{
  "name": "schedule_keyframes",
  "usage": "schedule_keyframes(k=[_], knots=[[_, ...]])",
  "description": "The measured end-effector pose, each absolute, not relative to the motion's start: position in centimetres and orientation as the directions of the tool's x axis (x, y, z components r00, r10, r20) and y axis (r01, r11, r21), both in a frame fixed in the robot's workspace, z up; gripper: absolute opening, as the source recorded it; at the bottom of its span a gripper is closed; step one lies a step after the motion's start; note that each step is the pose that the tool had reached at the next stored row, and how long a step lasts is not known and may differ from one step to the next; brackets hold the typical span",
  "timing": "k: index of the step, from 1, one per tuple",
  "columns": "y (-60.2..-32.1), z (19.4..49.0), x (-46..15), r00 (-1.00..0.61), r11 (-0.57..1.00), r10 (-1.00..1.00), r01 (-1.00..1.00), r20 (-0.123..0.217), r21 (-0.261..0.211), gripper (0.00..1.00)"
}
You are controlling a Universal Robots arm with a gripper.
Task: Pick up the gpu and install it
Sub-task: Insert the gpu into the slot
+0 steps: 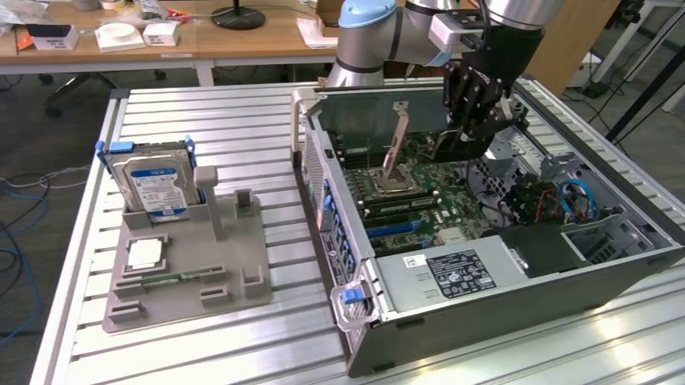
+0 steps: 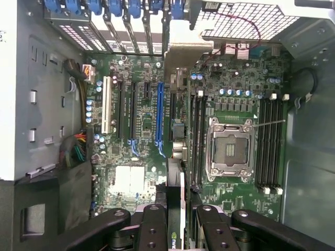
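I hold the tool (image 2: 175,230) clamped on the gpu (image 2: 177,151) edge-on above the motherboard (image 2: 136,178); misalignment with the blue slot (image 2: 159,112) risks jamming.

**A robotics laboratory workcell for computer assembly**

A slatted aluminium table (image 1: 214,337) carries an opened computer case (image 1: 514,321) at right of frame and a grey parts fixture (image 1: 230,273) at lower left. Wooden desks (image 1: 246,40) with small boxes, and loose floor cables (image 1: 16,241), occupy the upper and left edges.
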State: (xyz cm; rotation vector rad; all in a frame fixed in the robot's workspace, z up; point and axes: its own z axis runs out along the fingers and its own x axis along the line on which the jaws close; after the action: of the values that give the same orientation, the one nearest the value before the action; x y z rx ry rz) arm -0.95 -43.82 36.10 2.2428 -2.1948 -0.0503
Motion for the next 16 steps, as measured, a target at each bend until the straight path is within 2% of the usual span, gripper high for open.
schedule_keyframes(k=[16], knots=[[-43.82,35.64,-0.95,0.021,-0.022,-1.000,-0.999,-0.021,0.025,0.27]])
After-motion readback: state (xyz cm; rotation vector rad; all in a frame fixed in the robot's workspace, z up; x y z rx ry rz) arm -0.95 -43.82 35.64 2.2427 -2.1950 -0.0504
